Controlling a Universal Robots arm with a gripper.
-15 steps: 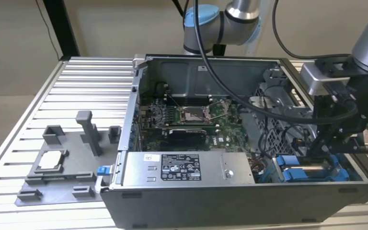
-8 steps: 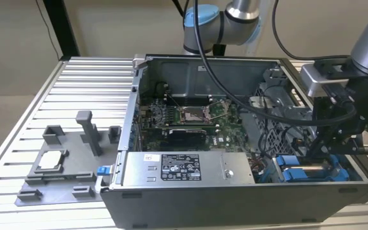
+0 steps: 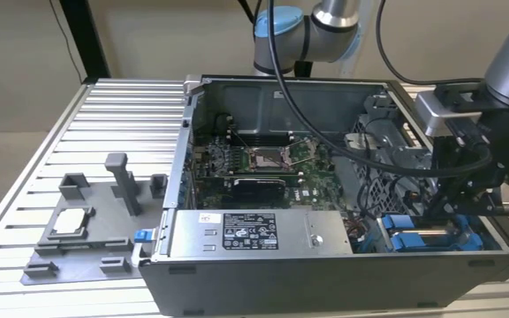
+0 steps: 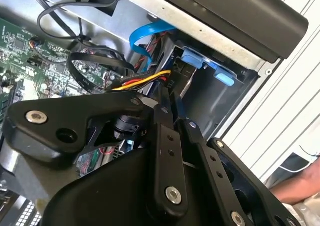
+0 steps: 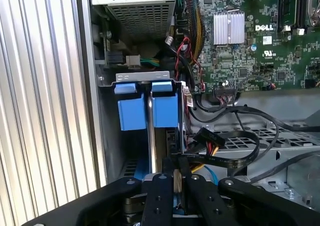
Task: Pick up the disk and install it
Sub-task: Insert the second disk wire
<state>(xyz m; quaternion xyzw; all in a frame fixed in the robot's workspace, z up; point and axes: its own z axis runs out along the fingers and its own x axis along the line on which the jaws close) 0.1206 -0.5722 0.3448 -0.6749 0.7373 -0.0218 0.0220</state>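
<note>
I'm down inside the open computer case (image 3: pixel 325 278) at the corner on the exterior view's right, my gripper (image 3: pixel 437 211) hanging straight over the drive bay (image 5: pixel 107 136), because that's where the disk (image 3: pixel 431 237) belongs. The disk stands on edge in that bay, its blue plastic carrier showing bright against the dull grey sheet metal, with a sliver of silver between the two blue blocks. In the first wrist view my two black fingers (image 5: pixel 159 198) sit close together with a thin edge between them, so I judge them clamped on the disk's top edge; the contact itself is hard to make out. I'd say the vertical hold suits a narrow slot: a flat slab slides in edgewise. Just beside me runs a tangle of black, red and yellow cables (image 5: pixel 220 151), rubbery and loose, near my fingers. The green motherboard (image 3: pixel 254 165) lies flat further in, and the boxy grey power supply (image 3: pixel 246 233) with its printed label sits along the near wall.
</note>
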